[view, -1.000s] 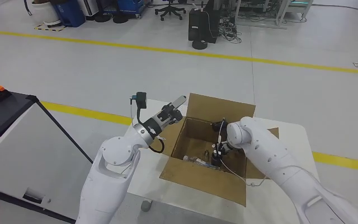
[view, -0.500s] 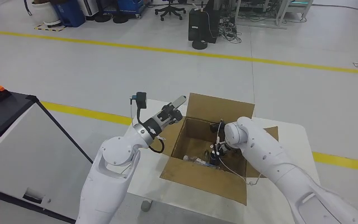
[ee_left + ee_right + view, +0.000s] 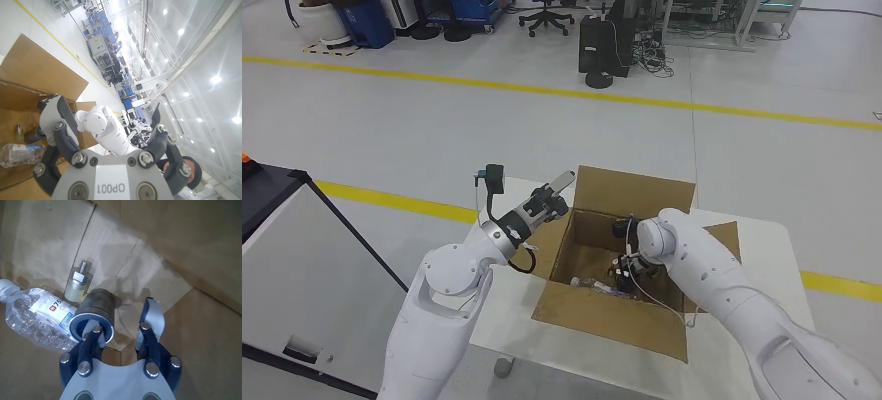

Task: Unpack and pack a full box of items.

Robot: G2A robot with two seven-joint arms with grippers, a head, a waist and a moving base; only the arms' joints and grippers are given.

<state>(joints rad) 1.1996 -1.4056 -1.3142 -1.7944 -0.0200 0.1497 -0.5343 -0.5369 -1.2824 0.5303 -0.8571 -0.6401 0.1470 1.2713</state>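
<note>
Right gripper (image 3: 121, 315) now sits further left in the box (image 3: 602, 315), one spread finger inside the metal tube (image 3: 98, 306). Left gripper (image 3: 107, 102) hangs spread wide at the box's edge.

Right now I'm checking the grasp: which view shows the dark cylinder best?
Right wrist view: the cylinder lies close up in the box, open end toward the camera, a finger of the open right gripper seemingly in its bore. The left wrist view shows it small, beside the bottle. The top view: too small to tell.
</note>
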